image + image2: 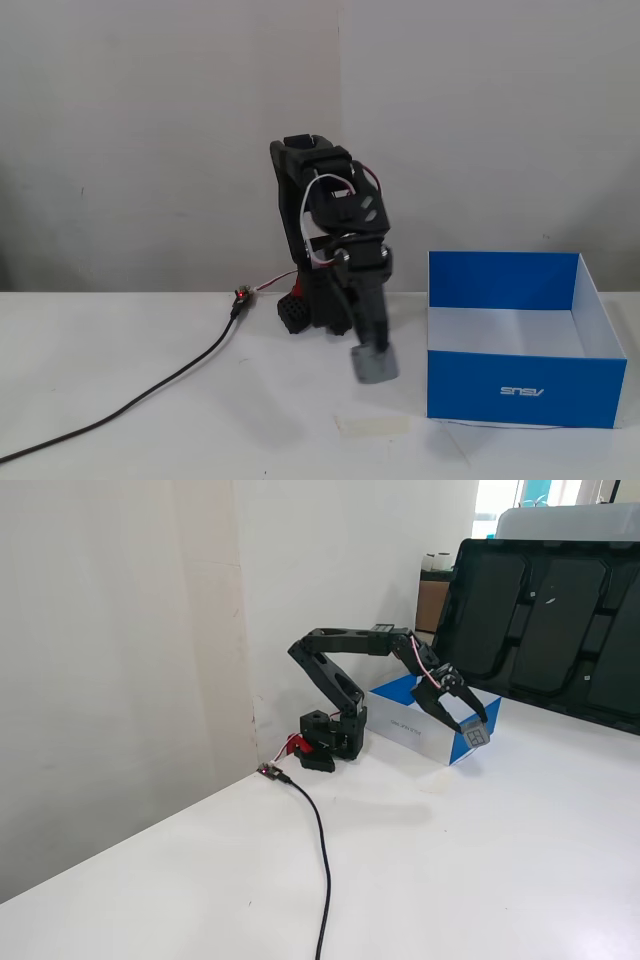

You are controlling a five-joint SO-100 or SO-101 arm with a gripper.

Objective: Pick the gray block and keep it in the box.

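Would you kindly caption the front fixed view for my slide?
Arm's gripper holds the gray block above the table, left of the open blue box.

In front of you the black arm [335,235] bends down over the white table [150,400], and its gripper [372,362] is clamped on the gray block [374,365], which hangs clear of the tabletop. Just to the right in this fixed view sits the open blue box [520,390], white inside, apart from the block. You can also see a pale tape strip [372,425] lying flat below the block, and 1 black cable [150,395] running off to the lower left.
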